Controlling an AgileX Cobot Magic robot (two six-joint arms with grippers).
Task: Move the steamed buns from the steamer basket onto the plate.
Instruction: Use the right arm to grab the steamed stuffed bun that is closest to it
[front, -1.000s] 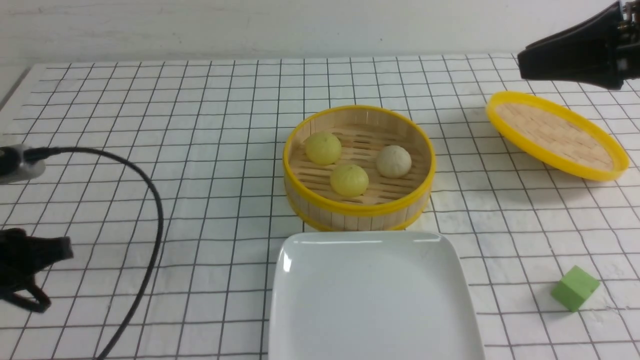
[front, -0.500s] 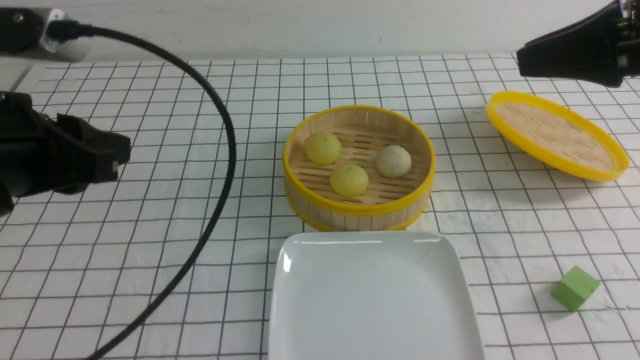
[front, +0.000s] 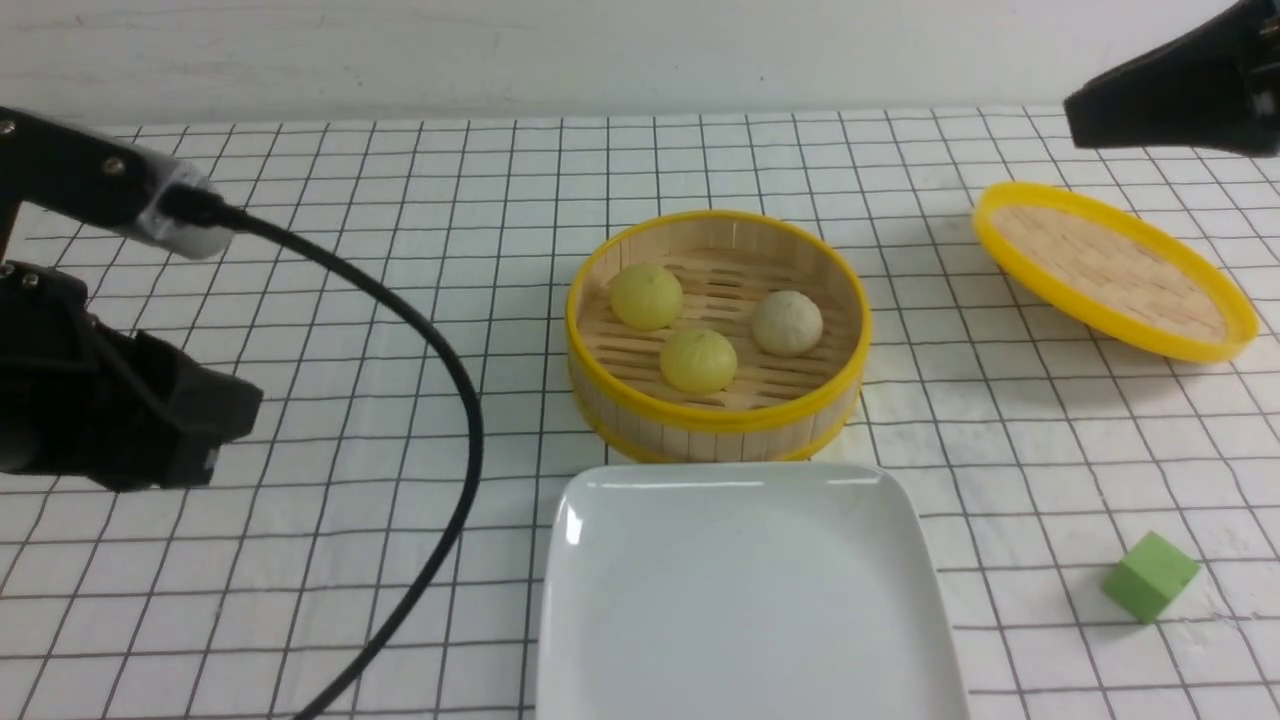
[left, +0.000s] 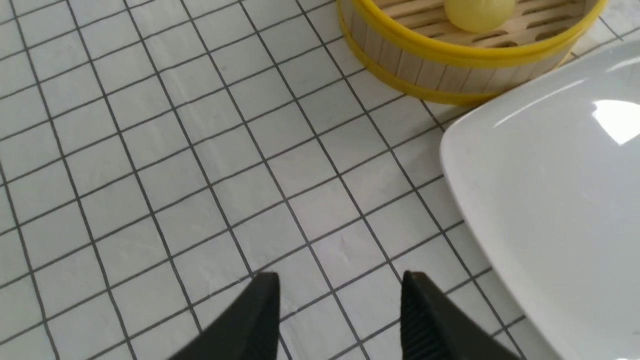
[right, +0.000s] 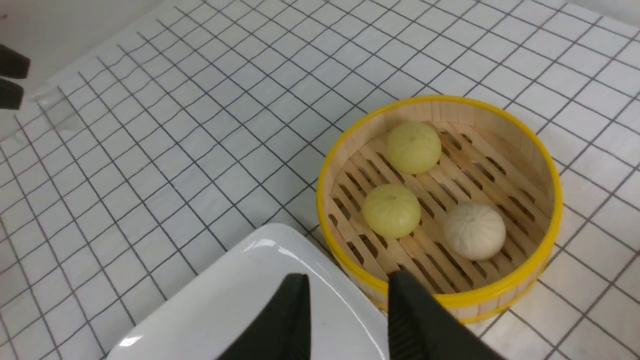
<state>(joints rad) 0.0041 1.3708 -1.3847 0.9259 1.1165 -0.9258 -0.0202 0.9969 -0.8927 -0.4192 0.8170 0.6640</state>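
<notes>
The steamer basket (front: 715, 428) stands mid-table with three steamed buns in it: two pale yellow (front: 646, 296) (front: 698, 360) and one beige-white (front: 787, 322). The white square plate (front: 745, 600) lies just in front of it, with nothing on it. My left gripper (front: 232, 415) hovers far left of the basket; in the left wrist view it (left: 340, 280) is open and empty above the grid cloth, beside the plate (left: 550, 200). My right gripper (front: 1078, 118) is high at the back right; in the right wrist view it (right: 350, 279) is open and empty, with the basket and the plate (right: 240, 300) in view beyond its fingers.
The shallow woven lid (front: 1115, 270) lies tilted at the right, below my right gripper. A green cube (front: 1150, 576) sits at the front right. A black cable (front: 440, 400) loops from my left arm across the left of the table.
My left arm rose from the front left corner, moved toward the basket, then dropped a little. My right gripper barely moved. The buns have not moved.
</notes>
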